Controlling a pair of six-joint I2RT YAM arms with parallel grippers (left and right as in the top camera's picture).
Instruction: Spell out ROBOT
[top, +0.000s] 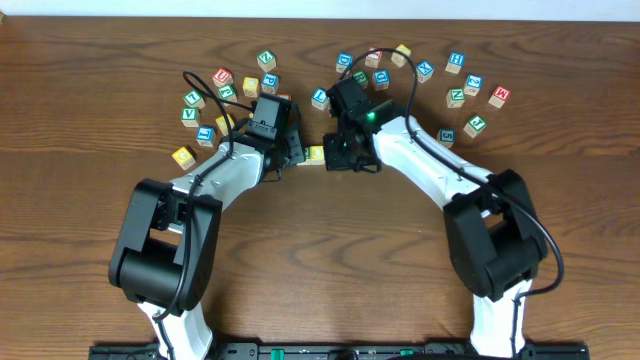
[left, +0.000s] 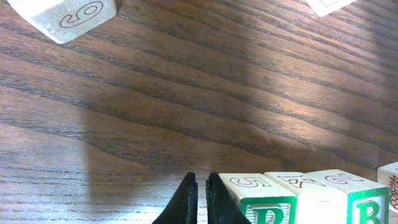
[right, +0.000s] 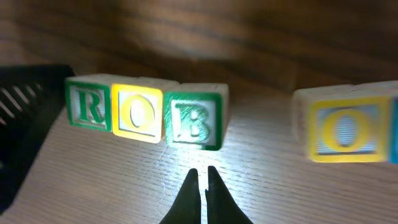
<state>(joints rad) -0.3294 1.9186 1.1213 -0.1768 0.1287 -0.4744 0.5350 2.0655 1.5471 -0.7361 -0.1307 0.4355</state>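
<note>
In the right wrist view three wooden letter blocks stand touching in a row: a green R (right: 90, 106), a yellow O (right: 140, 113) and a green B (right: 196, 119). A second O block (right: 345, 130), yellow, with a blue block beside it, stands apart to the right. My right gripper (right: 202, 175) is shut and empty, just in front of the B. My left gripper (left: 200, 182) is shut and empty, touching or nearly touching the R block's (left: 261, 200) outer side. In the overhead view both grippers (top: 290, 150) (top: 340, 152) meet over the row, where a green and a yellow block (top: 315, 155) show.
Many loose letter blocks lie scattered at the back of the wooden table, a group at back left (top: 222, 92) and one at back right (top: 455, 80). A yellow block (top: 183, 156) lies left of the left arm. A block marked 9 (left: 62, 15) lies beyond the left gripper.
</note>
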